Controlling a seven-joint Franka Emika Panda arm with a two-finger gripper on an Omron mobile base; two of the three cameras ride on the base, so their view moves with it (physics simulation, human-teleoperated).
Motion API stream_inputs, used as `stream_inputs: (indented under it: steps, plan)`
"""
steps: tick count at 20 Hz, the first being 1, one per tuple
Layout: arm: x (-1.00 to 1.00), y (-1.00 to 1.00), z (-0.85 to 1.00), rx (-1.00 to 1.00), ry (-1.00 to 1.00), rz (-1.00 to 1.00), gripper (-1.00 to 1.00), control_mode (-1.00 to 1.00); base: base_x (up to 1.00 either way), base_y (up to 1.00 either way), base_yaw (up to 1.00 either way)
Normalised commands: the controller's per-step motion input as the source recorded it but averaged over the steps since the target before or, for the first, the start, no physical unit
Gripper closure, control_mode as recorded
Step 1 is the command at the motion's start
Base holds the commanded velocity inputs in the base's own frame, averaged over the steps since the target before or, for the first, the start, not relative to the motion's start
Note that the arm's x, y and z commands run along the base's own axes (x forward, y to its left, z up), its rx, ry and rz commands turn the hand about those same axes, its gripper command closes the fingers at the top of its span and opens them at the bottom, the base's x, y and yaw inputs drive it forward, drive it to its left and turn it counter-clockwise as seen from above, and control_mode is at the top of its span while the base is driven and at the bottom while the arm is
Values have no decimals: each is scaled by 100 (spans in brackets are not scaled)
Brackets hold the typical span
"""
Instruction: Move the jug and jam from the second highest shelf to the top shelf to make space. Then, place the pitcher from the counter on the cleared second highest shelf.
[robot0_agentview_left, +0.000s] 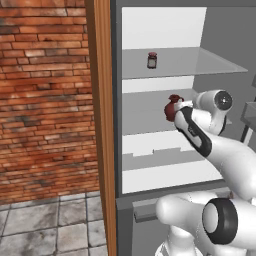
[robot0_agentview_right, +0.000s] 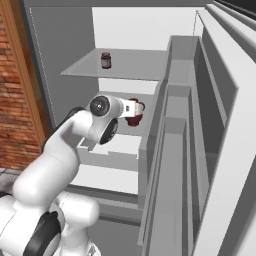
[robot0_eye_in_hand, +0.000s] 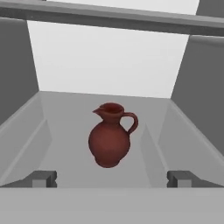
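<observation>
Left base view: the white arm rises from the lower right of the frame and reaches up and left into the open grey cabinet, its hand ending at mid-height just right of centre. The jug (robot0_agentview_left: 171, 108) stands upright on the second shelf (robot0_agentview_left: 145, 107), right in front of the hand and partly hidden by it; whether hand and jug touch cannot be told here. The jam (robot0_agentview_left: 152, 60) stands upright on the top shelf (robot0_agentview_left: 210, 62), in the upper middle of the frame, well apart from the jug. A wooden post (robot0_agentview_left: 102, 125) runs down the cabinet's left edge, with a brick wall (robot0_agentview_left: 45, 100) filling the left of the frame. Right base view: the arm rises from the lower left; the jug (robot0_agentview_right: 135, 114) appears just right of the hand near the frame's centre, and the jam (robot0_agentview_right: 105, 60) sits above it on the top shelf (robot0_agentview_right: 135, 67). Hand view: the gripper (robot0_eye_in_hand: 112, 178) is spread wide with nothing between its jaws, the two fingertips (robot0_eye_in_hand: 43, 178) standing at the lower left and lower right. The jug (robot0_eye_in_hand: 110, 135) sits at the frame's centre between and beyond them, apart from both, its handle to the right and its spout to the left.
</observation>
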Motion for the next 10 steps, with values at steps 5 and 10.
stream_inputs:
  steps: [5, 10]
  plan:
    - [16, -18, -10, 1, 2, 3, -100, -100, 0, 0, 0]
    - [19, -11, -11, 2, 0, 4, -100, -100, 0, 0, 0]
